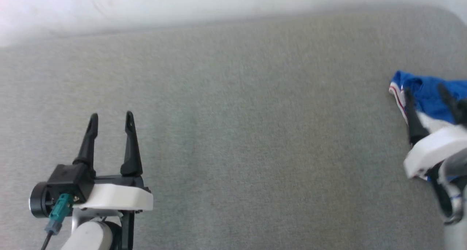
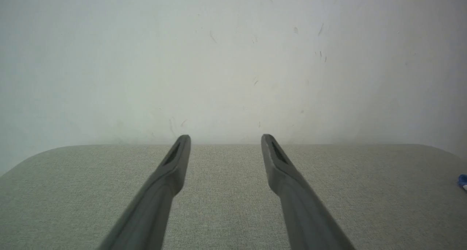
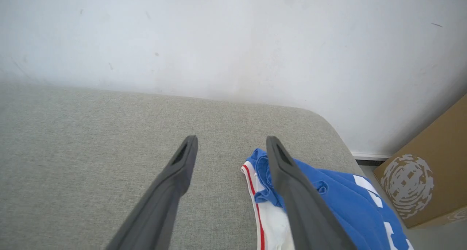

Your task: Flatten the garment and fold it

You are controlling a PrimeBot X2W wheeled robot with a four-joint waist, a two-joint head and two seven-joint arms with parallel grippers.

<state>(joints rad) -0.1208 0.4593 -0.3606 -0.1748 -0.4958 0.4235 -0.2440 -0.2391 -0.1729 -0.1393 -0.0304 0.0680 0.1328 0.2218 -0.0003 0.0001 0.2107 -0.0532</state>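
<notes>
Right pincer (image 1: 425, 90) gapes over the bunched garment (image 1: 428, 98) — left pincer (image 1: 111, 115) gapes too.

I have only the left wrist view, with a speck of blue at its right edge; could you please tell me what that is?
Observer: That is the T-shirt, lying crumpled near the right end of the grey padded surface.
Operator: Thank you. Where is the right gripper?
Observer: The right gripper hangs open at the shirt's left edge, one finger over the blue cloth, the other over bare padding.
Operator: Is there anything beyond that end?
Observer: A brown cardboard box stands just past the surface's rounded corner.
</notes>
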